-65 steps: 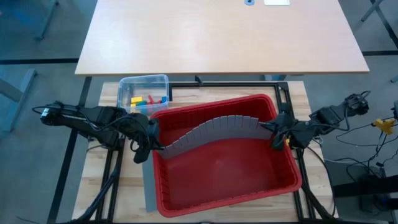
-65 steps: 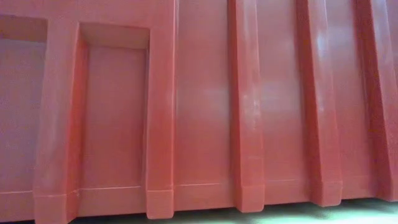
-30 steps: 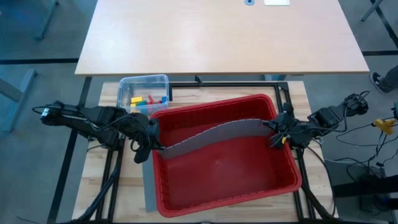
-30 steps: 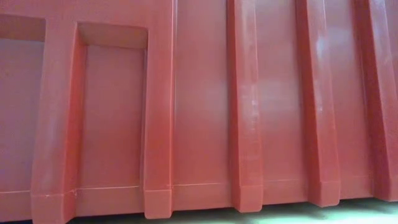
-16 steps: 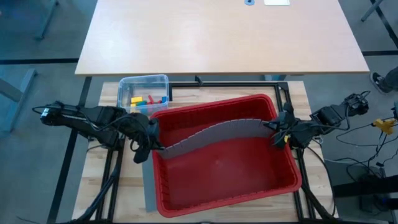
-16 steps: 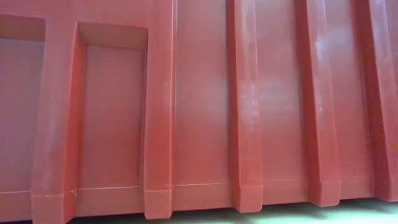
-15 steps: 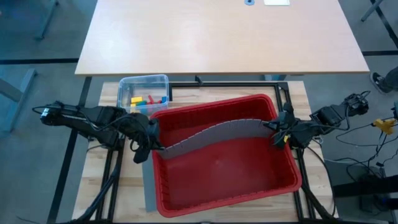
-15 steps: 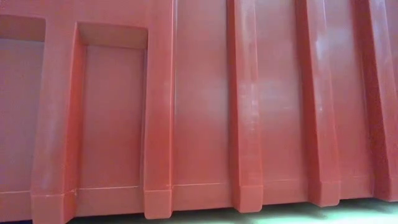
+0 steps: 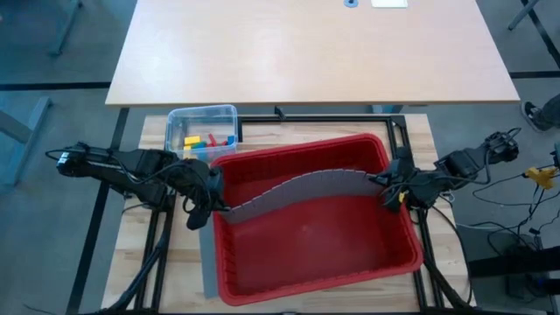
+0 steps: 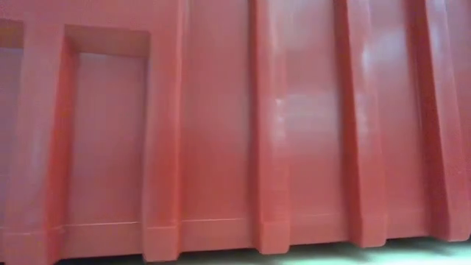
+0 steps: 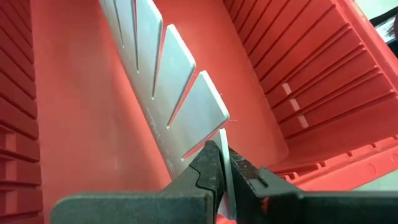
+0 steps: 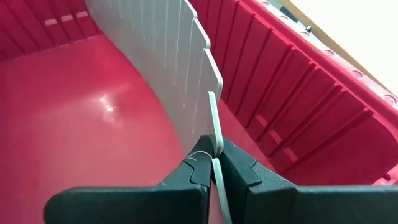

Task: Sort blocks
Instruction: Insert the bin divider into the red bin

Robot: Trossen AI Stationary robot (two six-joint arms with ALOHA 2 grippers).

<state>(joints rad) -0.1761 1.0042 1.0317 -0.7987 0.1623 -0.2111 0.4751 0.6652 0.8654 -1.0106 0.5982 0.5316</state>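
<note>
1. Left pincer (image 9: 213,203) is clamped shut on one end of the long grey divider panel (image 9: 302,188), at the left wall of the red bin (image 9: 350,273); its wrist view shows the thin panel edge nipped between both fingers (image 11: 208,163).
2. Right pincer (image 9: 388,186) is likewise closed tight on the panel's other end, at the bin's right wall, with the edge pinched between its fingers (image 12: 199,163).
3. Held between the two, the panel spans the bin from side to side and bows toward the far wall (it is not yet straight, nor seated in any wall slot as far as can be seen).
4. Blocks (image 9: 203,140), yellow, red, green and blue, lie together in the small clear tub (image 9: 202,115) on the worktop (image 9: 150,133), just beyond the bin's far left corner; none is in the bin.
5. Step in hand, by my reading: fitting the divider to make compartments, before any sorting begins.
6. Next move would call for both ends to be lined up with opposite wall ribs and pressed down evenly, so the bow relaxes instead of springing out.
7. No brand, label or writing can be read anywhere; the low view shows only the bin's ribbed red outer wall.
</note>
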